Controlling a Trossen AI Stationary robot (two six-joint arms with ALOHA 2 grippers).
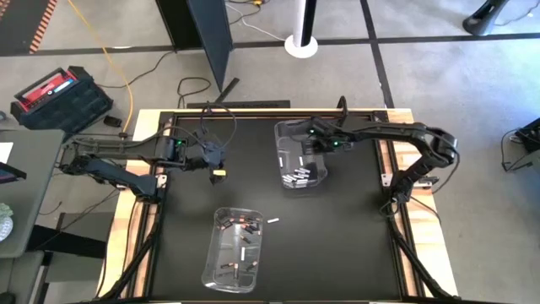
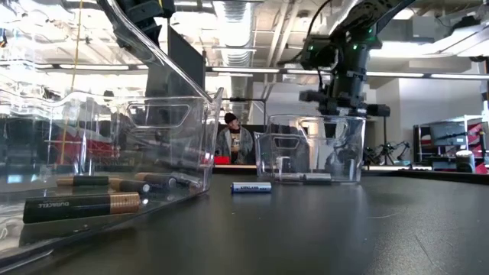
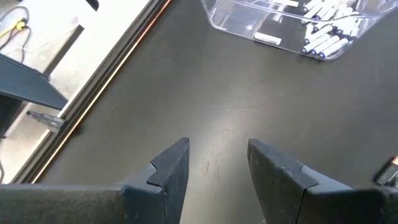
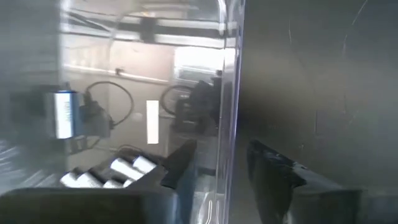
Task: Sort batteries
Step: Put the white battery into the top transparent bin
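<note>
Two clear bins stand on the black table. The far bin [image 1: 299, 154] [image 2: 319, 149] holds white batteries [image 3: 323, 34] [image 4: 106, 173] on its floor. The near bin [image 1: 236, 249] [image 2: 99, 145] holds dark batteries with copper ends [image 2: 80, 205]. One white battery [image 1: 272, 221] [image 2: 250, 186] lies on its side on the table between the bins. My right gripper [image 1: 318, 157] [image 4: 221, 165] is open at the far bin's right wall [image 4: 229, 93], one finger inside and one outside. My left gripper [image 1: 218, 175] [image 3: 217, 168] hangs open and empty over bare table, left of the far bin.
A raised black frame [image 1: 396, 160] runs around the table. A cable [image 1: 211, 127] lies near the far left corner. Bare black surface [image 1: 337, 245] stretches right of the near bin. A person [image 2: 231, 141] sits in the room beyond the far edge.
</note>
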